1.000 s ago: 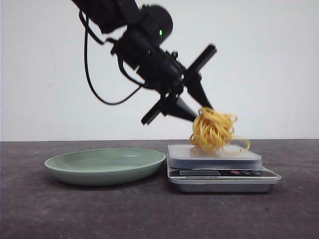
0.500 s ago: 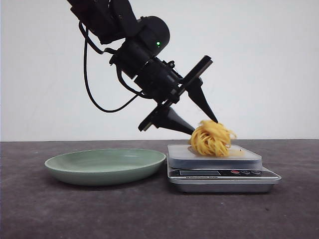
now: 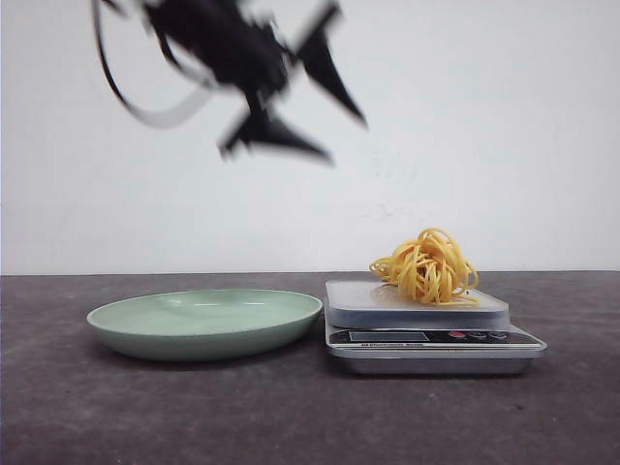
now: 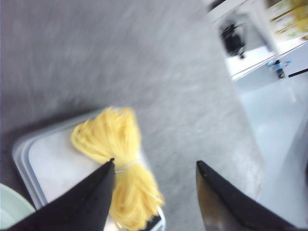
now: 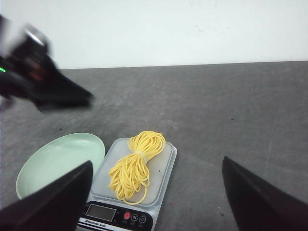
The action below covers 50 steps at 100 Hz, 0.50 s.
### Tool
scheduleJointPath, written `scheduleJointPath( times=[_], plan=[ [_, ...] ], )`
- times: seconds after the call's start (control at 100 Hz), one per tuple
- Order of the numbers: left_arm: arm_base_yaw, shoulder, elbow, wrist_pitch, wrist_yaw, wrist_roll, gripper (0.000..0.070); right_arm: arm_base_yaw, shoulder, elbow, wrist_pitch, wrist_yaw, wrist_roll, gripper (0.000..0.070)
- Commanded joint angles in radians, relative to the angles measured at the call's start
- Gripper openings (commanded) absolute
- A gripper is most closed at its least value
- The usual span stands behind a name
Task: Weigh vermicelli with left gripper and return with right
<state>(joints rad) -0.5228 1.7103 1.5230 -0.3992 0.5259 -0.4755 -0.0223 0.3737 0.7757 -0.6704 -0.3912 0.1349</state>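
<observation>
On top of the kitchen scale (image 3: 431, 334), toward its right side in the front view, sits the vermicelli (image 3: 427, 268), a loose nest of yellow strands resting on the pale weighing platform. Nothing grips it. The scale stands on the dark grey surface (image 3: 291, 417), its display and a row of small buttons facing the front camera; the reading is too small to make out. Just beside the scale, to its left, lies the pale green plate (image 3: 203, 323), shallow and bare inside, its rim close to the scale's edge but whether they touch I cannot tell.

High above the plate, well clear of the noodles, the left gripper (image 3: 334, 126) shows as a motion-blurred black shape against the white wall, jaws partly open with nothing between them. Its wrist camera agrees: two black fingers (image 4: 91, 202) stand apart, with the vermicelli (image 4: 120, 163) and the scale's platform (image 4: 53, 166) blurred below them.

From the right wrist camera, the right gripper (image 5: 154, 202) shows only as two dark fingers at the frame's lower corners, wide apart and holding nothing. That view looks down on the vermicelli (image 5: 136, 165) lying on the scale (image 5: 132, 192), with the plate (image 5: 57, 161) alongside it.
</observation>
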Motion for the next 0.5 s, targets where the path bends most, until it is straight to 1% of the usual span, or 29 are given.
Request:
scheduleJointPath(
  times=[0.0, 0.11, 0.31, 0.42, 0.49],
  plan=[
    [-0.001, -0.083, 0.023, -0.050, -0.041, 0.107, 0.0312, 0.000, 0.003, 0.018, 0.003, -0.002, -0.006, 0.0537],
    [0.000, -0.245, 0.023, -0.133, -0.136, 0.198, 0.0312, 0.000, 0.003, 0.018, 0.003, -0.002, -0.011, 0.0537],
    [-0.001, -0.536, 0.023, -0.320, -0.414, 0.335, 0.0312, 0.000, 0.003, 0.018, -0.008, -0.005, -0.011, 0.0537],
    [-0.001, -0.650, 0.023, -0.444, -0.541, 0.391, 0.0312, 0.000, 0.003, 0.018, -0.031, -0.004, -0.012, 0.0537],
    [-0.001, -0.709, 0.021, -0.526, -0.593, 0.397, 0.0312, 0.000, 0.003, 0.018, -0.039, -0.005, -0.012, 0.0537]
  ],
)
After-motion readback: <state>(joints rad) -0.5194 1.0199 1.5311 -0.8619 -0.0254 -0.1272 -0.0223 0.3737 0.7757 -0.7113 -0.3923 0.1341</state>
